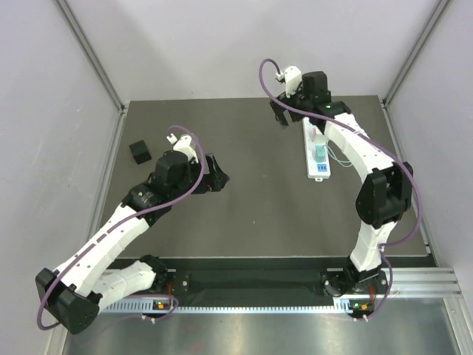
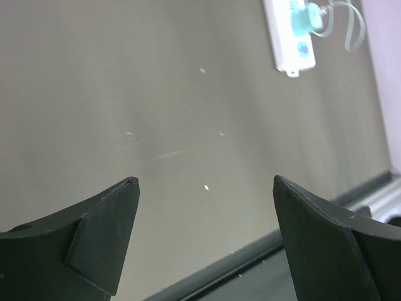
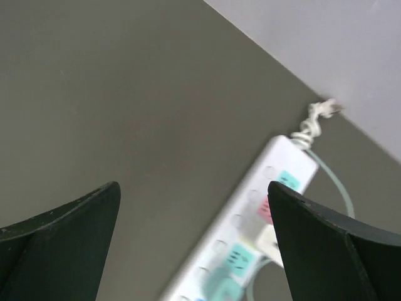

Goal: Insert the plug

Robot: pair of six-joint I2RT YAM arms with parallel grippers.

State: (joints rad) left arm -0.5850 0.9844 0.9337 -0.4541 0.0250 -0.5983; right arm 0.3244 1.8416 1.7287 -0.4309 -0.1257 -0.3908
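Dark grey tabletop, and both claws are spread wide with nothing between the fingers: the left gripper hangs over bare mat mid-table, while the right gripper sits just past the far end of the white power strip. That teal plug stands on the strip, though I can't tell if it's pushed fully home, and a small black block lies well apart on the left. My worry: nothing pins the strip, so an off-centre push would probably skid or twist it, and the thin pale cable looped beside it looks easy to snag.
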